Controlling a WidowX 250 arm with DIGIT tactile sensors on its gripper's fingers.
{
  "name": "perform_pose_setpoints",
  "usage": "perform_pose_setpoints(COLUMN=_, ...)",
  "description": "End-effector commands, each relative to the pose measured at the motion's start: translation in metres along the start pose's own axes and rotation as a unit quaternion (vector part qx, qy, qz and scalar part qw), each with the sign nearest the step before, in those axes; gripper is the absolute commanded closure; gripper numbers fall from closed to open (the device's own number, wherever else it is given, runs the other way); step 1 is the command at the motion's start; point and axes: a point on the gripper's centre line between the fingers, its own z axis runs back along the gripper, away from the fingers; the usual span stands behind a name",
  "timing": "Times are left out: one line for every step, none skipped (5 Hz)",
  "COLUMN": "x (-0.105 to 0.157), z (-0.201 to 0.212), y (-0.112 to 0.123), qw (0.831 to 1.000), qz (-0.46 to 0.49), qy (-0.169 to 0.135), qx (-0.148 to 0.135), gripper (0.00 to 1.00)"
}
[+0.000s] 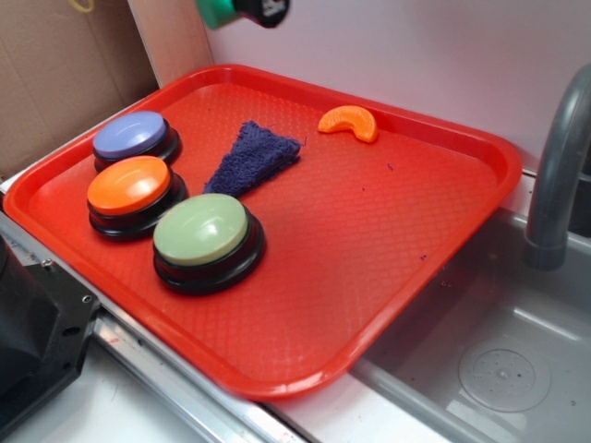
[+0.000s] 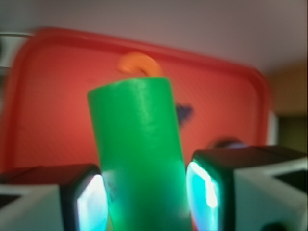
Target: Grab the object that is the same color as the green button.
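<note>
My gripper (image 2: 144,199) is shut on the green cylinder (image 2: 137,144), which fills the middle of the wrist view between the two pads. In the exterior view the gripper (image 1: 247,9) is high at the top edge, above the tray's far side, with one end of the green cylinder (image 1: 217,12) showing beside it. The pale-green domed button (image 1: 201,229) with its black base stands on the red tray (image 1: 388,249), near the front left.
An orange-domed button (image 1: 129,185) and a lavender-domed button (image 1: 131,135) stand left of the green one. A dark blue cloth (image 1: 249,157) and an orange slice (image 1: 349,121) lie further back. A sink basin (image 1: 503,374) and grey faucet (image 1: 554,166) are at the right.
</note>
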Motion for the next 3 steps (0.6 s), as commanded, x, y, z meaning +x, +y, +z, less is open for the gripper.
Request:
perform_pose_setpoints(x=-0.043, z=0.024, y=0.027, qw=0.981, qz=0.190, qy=0.031, qx=-0.014, gripper=1.00)
perform_pose_setpoints(x=-0.036, z=0.015, y=0.025, qw=0.983, qz=0.177, qy=-0.012, qx=-0.048, gripper=1.00)
perform_pose_setpoints(x=-0.031, z=0.013, y=0.022, qw=0.984, qz=0.171, qy=-0.013, qx=-0.049, gripper=1.00)
